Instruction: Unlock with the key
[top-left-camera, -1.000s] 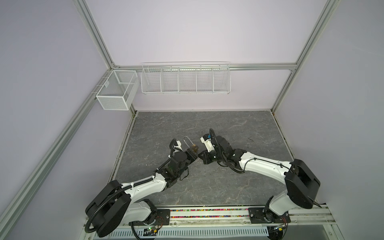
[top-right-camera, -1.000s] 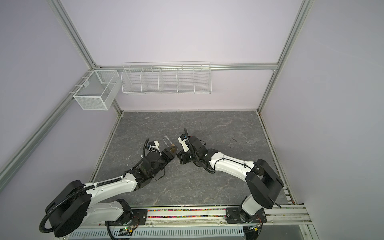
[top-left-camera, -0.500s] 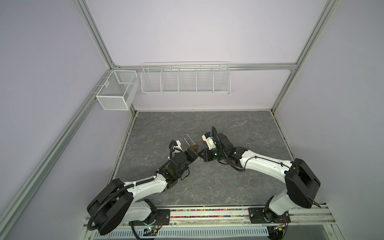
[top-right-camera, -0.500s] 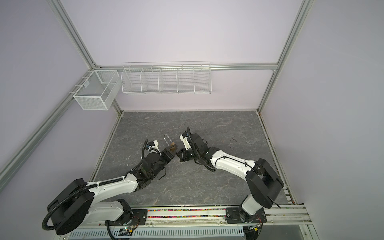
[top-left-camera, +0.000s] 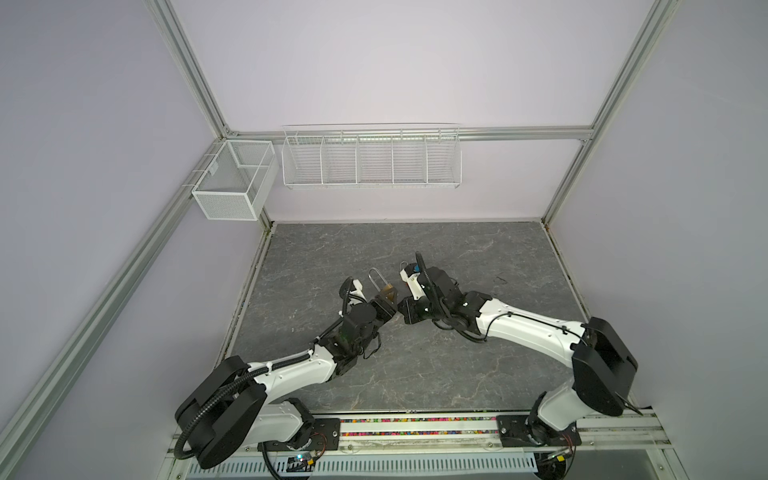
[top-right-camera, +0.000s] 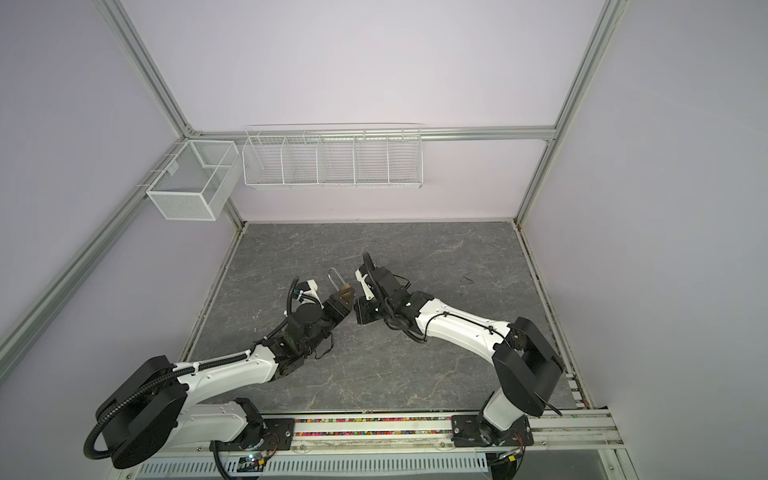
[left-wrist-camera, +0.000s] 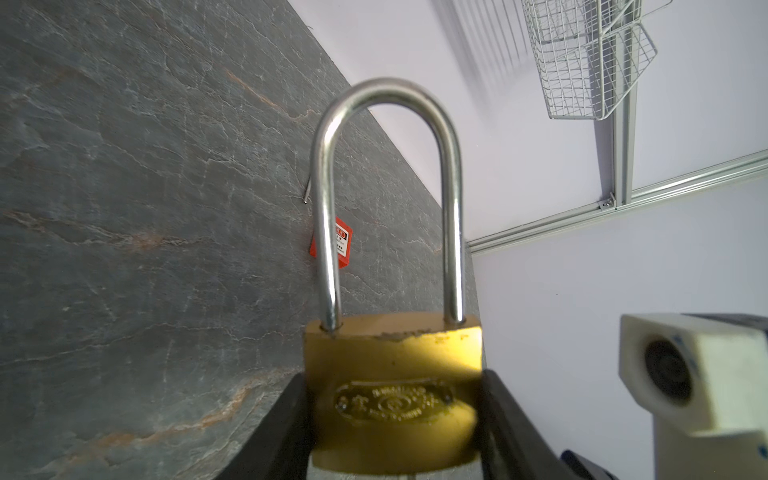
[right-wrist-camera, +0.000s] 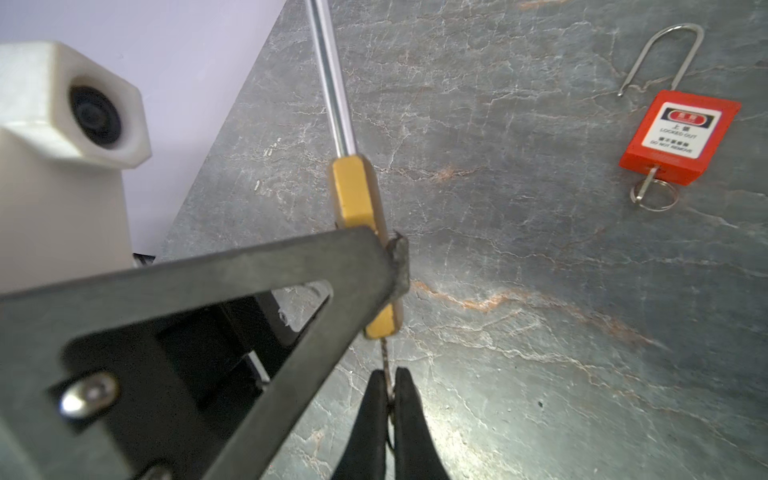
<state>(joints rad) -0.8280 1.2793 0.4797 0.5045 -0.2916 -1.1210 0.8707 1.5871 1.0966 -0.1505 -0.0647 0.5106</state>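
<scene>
A brass padlock (left-wrist-camera: 395, 353) with a long silver shackle is held upright off the table, and my left gripper (left-wrist-camera: 392, 399) is shut on its body. In both top views the padlock (top-left-camera: 388, 291) (top-right-camera: 346, 295) sits between the two grippers near the middle of the table. My right gripper (right-wrist-camera: 389, 378) is shut on a thin key (right-wrist-camera: 386, 357). The key's blade reaches up to the bottom end of the padlock (right-wrist-camera: 355, 191). A left finger (right-wrist-camera: 249, 270) crosses in front of the padlock's body. In the top views, my left gripper (top-left-camera: 386, 301) and right gripper (top-left-camera: 400, 308) almost meet.
A red padlock (right-wrist-camera: 677, 137) with a thin shackle and its own key and ring lies flat on the dark stone table (right-wrist-camera: 540, 291), beyond the brass one (left-wrist-camera: 343, 243). White wire baskets (top-left-camera: 370, 160) (top-left-camera: 232, 185) hang on the back and left walls.
The right wrist has shifted slightly beside the padlock. Both grips are unchanged and the padlock has stayed almost in place.
</scene>
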